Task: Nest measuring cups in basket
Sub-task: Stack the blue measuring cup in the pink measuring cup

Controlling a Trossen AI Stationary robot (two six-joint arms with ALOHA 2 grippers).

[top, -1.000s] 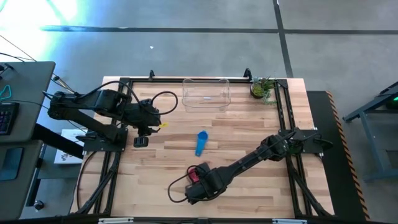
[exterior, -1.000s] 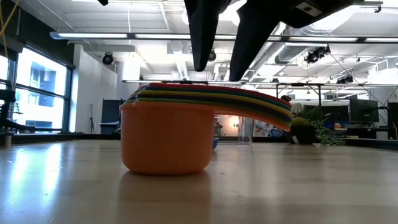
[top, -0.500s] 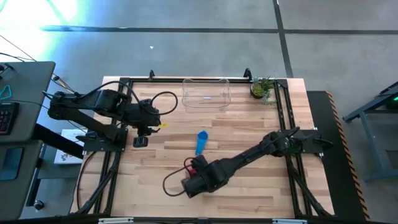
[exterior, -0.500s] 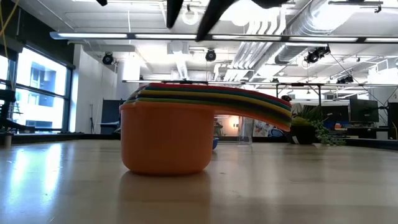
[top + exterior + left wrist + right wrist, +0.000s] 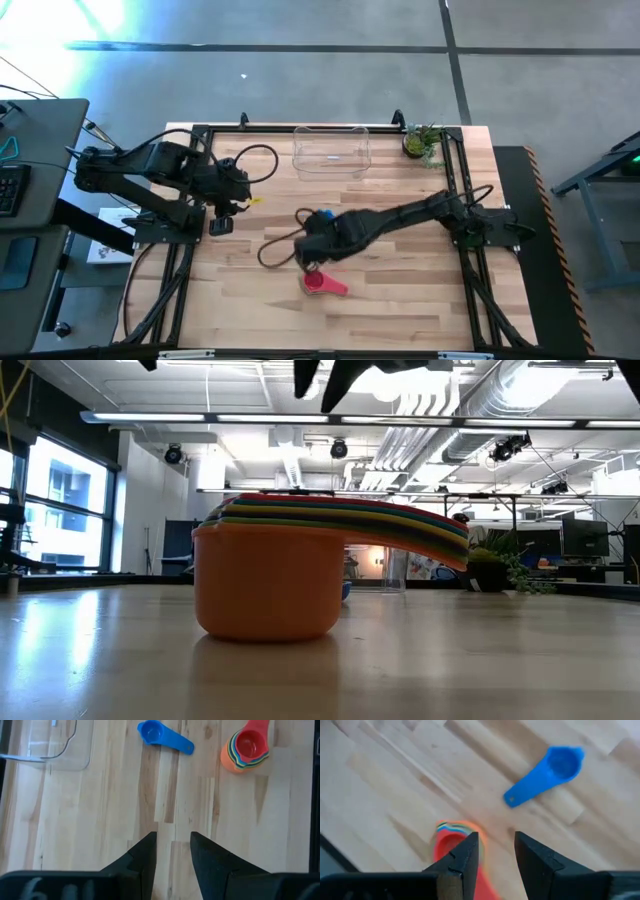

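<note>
Measuring cups stack point(image 5: 322, 283) sits nested toward the near table edge; blue cup point(image 5: 324, 214) lies apart, farther off. Right gripper point(image 5: 316, 240) hovers between them, fingers parted, empty. Basket point(image 5: 331, 150) at far edge, seemingly empty. Left gripper point(image 5: 228, 196) waits left, fingers apart.

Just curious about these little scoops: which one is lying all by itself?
The blue measuring cup, alone on the wooden table nearer the clear basket. The other cups sit nested in one colourful stack, red innermost.

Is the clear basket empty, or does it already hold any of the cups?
Empty. In the high view the basket shows only bare table through it; the nested stack and the lone blue cup both lie on the table outside it.
</note>
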